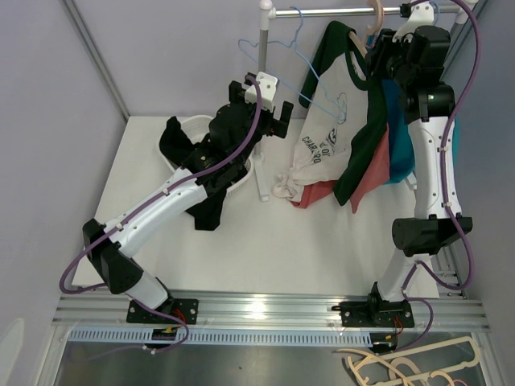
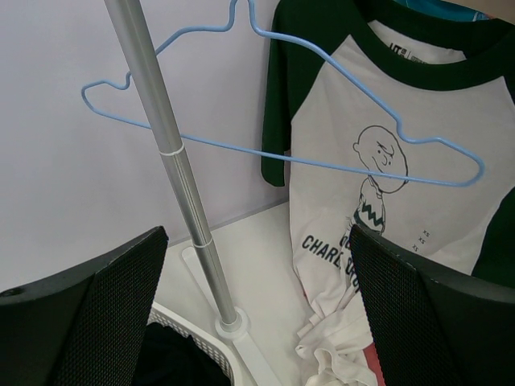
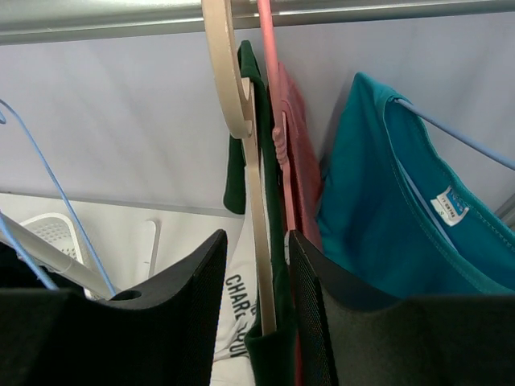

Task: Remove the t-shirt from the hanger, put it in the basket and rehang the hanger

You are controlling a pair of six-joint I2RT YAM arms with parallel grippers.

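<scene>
The t-shirt (image 1: 322, 137), white with dark green sleeves and a cartoon print, hangs on a beige hanger (image 1: 374, 16) from the rail, and its hem is bunched on the table. In the right wrist view the hanger's neck (image 3: 233, 80) and the shirt's green collar (image 3: 273, 354) run down between the fingers of my right gripper (image 3: 256, 235). Its jaws are partly apart, with a gap showing on the left side. High at the rail, the right gripper (image 1: 378, 52) is at the shirt's collar. My left gripper (image 1: 265, 104) (image 2: 257, 233) is wide open and holds nothing, facing the shirt's front (image 2: 338, 201) from the left.
An empty blue wire hanger (image 2: 282, 153) hangs between the rack pole (image 2: 173, 161) and the shirt. A pink shirt (image 3: 298, 137) and a teal shirt (image 3: 386, 209) hang just right of the t-shirt. A white basket (image 1: 193, 133) with black clothing sits by the pole's base. Spare hangers (image 1: 410, 366) lie below the rail mount.
</scene>
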